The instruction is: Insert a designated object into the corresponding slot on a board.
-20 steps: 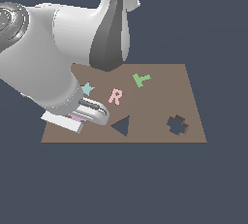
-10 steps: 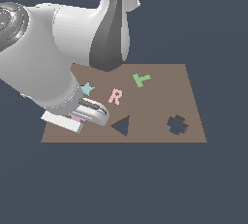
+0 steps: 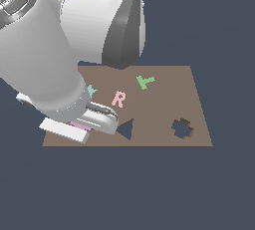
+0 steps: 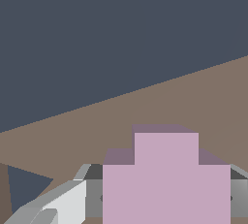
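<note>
At the board's near corner on the exterior view's left, the gripper (image 3: 82,127) sat low over the brown surface, its grey fingers (image 4: 58,203) flanking the mauve flower-shaped piece (image 4: 165,179). In the wrist view the piece filled the space between the fingers, so the claw appeared clenched on it; whether the piece was lifted clear of the board (image 3: 164,104) or resting on it could not be told. In the exterior view only a thin mauve sliver (image 3: 79,125) showed under the bulky white arm.

Outward from the claw, taking the board's far edge as twelve o'clock: a dark triangular cutout (image 3: 125,129) lay just beside the gripper at about three o'clock. A pale teal star (image 3: 91,90), half hidden by the arm, sat at about twelve o'clock. A pink letter R (image 3: 119,99) lay near one o'clock, and a green T-like piece (image 3: 145,81) farther out, also around one o'clock. The lobed cross-shaped slot (image 3: 183,128) lay well apart at three o'clock, past the triangle.

To do this step well, the grip likely needed to be firm and centred, then a straight lift. The carry should pass over the triangle, and the piece's lobes should be turned to match the slot's outline before lowering.
</note>
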{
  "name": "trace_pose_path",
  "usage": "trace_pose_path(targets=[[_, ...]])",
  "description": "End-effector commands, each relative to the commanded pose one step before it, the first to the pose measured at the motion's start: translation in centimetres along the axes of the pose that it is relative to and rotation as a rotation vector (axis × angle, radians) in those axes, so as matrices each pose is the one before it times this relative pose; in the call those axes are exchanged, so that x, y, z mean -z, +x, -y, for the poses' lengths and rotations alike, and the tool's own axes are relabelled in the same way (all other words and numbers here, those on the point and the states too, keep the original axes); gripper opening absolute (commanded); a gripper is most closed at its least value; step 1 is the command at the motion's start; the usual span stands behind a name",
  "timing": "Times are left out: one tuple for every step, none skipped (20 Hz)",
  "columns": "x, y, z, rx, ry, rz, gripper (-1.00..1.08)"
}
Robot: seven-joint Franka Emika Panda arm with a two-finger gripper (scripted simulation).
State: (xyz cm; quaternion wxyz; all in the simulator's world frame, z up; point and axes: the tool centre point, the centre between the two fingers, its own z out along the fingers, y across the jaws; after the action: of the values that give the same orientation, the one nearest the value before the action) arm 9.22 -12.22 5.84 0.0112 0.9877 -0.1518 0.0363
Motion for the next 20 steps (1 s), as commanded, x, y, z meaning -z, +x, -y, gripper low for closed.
trace_pose_path(targets=[[1.212,0.876,0.956,0.01843,-0.00254,-0.03222,-1.0],[0.309,0.238,0.218,0.00672,-0.00073,-0.00849,-1.0],[0.23,0.178,0.144,0.00608,-0.00055,-0.00632,-1.0],[0.142,0.111,0.068,0.00504,-0.00036,-0.00394,-1.0],[0.043,0.035,-0.004,0.00291,-0.00013,-0.00123,-1.0],[-0.024,-0.018,-0.028,0.00076,0.00004,0.00061,-1.0],[-0.045,-0.041,-0.04,-0.00104,0.00012,0.00133,-1.0],[-0.066,-0.049,-0.03,-0.00242,0.00017,0.00178,-1.0],[-0.06,-0.049,-0.004,-0.0035,0.00017,0.00172,-1.0],[-0.054,-0.042,0.017,-0.00458,0.00016,0.00154,-1.0],[-0.044,-0.034,0.043,-0.00555,0.00014,0.00128,-1.0],[-0.036,-0.029,0.069,-0.00653,0.00012,0.00109,-1.0],[-0.03,-0.026,0.094,-0.00757,0.00011,0.00095,-1.0],[-0.026,-0.023,0.113,-0.00869,0.00011,0.00085,-1.0],[-0.022,-0.023,0.137,-0.00973,0.0001,0.00078,-1.0],[-0.02,-0.025,0.155,-0.01085,0.0001,0.00076,-1.0],[-0.021,-0.028,0.171,-0.01191,0.0001,0.0008,-1.0],[-0.025,-0.035,0.184,-0.01297,0.0001,0.00092,-1.0],[-0.033,-0.045,0.193,-0.0141,0.00009,0.00116,-1.0],[-0.042,-0.057,0.203,-0.01542,0.00007,0.00145,-1.0]])
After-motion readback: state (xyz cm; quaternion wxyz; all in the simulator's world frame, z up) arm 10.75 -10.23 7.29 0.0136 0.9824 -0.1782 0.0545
